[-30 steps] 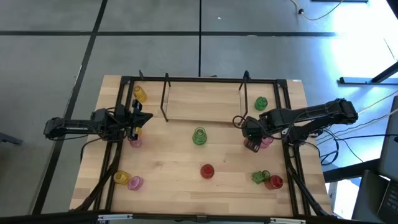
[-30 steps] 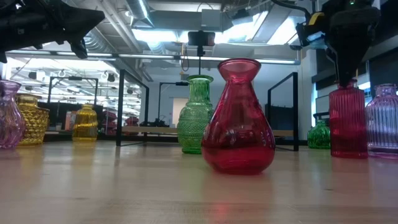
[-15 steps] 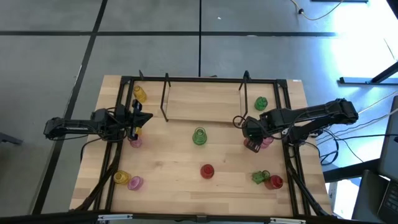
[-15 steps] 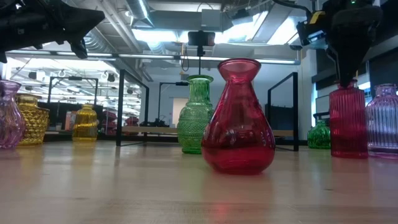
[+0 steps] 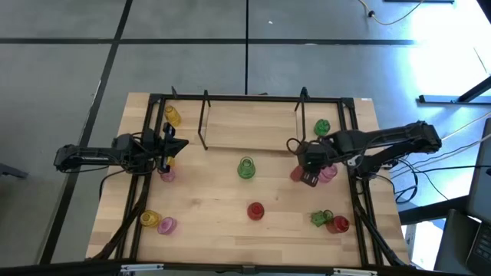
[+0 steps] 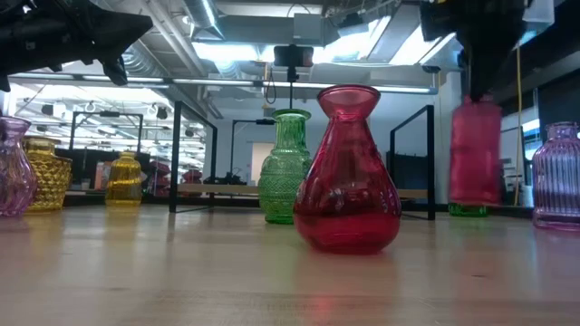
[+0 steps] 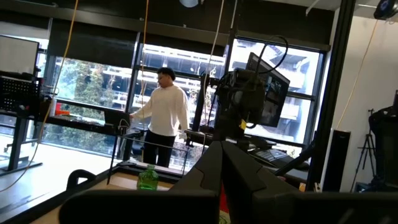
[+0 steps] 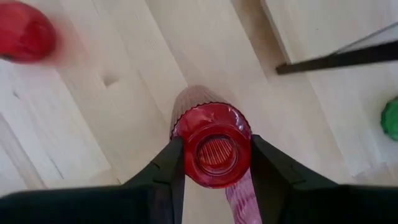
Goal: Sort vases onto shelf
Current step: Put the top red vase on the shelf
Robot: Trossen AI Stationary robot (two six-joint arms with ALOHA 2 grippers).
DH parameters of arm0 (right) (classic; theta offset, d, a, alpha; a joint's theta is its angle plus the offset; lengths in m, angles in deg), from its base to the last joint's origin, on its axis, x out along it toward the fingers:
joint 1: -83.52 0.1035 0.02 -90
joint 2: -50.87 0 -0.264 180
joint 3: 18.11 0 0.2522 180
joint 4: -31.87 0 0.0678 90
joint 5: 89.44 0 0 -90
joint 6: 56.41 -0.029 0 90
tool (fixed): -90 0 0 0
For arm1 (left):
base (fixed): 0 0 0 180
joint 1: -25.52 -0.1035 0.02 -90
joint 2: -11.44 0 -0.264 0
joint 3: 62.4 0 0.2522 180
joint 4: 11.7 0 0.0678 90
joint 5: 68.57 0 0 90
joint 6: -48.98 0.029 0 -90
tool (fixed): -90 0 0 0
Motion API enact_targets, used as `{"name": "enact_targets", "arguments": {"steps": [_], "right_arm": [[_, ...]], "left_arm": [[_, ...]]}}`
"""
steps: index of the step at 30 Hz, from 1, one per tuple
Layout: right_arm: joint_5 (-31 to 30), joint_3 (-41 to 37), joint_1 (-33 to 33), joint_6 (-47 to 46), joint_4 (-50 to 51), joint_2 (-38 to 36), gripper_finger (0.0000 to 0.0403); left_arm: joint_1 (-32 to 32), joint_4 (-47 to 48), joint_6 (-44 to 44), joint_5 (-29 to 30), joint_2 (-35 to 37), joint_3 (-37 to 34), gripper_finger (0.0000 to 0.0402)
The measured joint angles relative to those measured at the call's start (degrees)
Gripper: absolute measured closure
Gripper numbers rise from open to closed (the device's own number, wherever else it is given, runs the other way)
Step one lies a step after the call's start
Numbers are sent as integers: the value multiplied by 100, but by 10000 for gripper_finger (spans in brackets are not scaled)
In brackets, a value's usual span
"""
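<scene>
My right gripper (image 5: pixel 308 172) is at the table's right side, shut on a red ribbed vase (image 6: pixel 475 150) that hangs just above the wood. Other vases stand on the table: green (image 5: pixel 245 168) and red (image 5: pixel 255 210) in the middle, pink (image 5: pixel 329 174) beside my right gripper, green (image 5: pixel 321 126) at the far right. The shelf (image 5: pixel 249 123), a light-wood board between black uprights, lies at the far middle with nothing on it. My left gripper (image 5: pixel 173 145) waits shut at the left, above a pink vase (image 5: pixel 166 174). My right gripper pinches the red vase's neck just below the mouth rim (image 8: pixel 217 132) between its two fingers (image 8: pixel 171 167), one on either side. The fingers come from above, pointing steeply down. The vase hangs upright below them, its base (image 6: pixel 475 199) clear of the table.
A yellow vase (image 5: pixel 172 116) stands far left; yellow (image 5: pixel 149 219) and pink (image 5: pixel 166 225) vases near left; green (image 5: pixel 319 218) and red (image 5: pixel 337 224) vases near right. A black frame (image 5: pixel 153 100) runs round the tabletop. A person stands in the room beyond.
My right gripper has risen with the red ribbed vase. The vase stood on the table beside the pink one and now hangs clear of the wood, a little nearer the table's middle.
</scene>
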Motion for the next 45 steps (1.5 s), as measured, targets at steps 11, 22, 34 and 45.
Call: {"name": "enact_targets", "arguments": {"steps": [11, 22, 34, 45], "right_arm": [[-206, 661, 0, 617, -429, 16, 283], [-529, 1429, -440, 1265, -408, 50, 283], [-433, 1505, -1519, 2249, -692, 94, 283], [-435, 1509, -2498, 3112, -983, 517, 283]], "left_arm": [[-2, 0, -1, 0, 1, 0, 400], [-2, 0, -1, 2, 1, 0, 400], [-2, -1, 0, 2, 0, 0, 400], [0, 0, 2, 66, 2, 2, 400]]}}
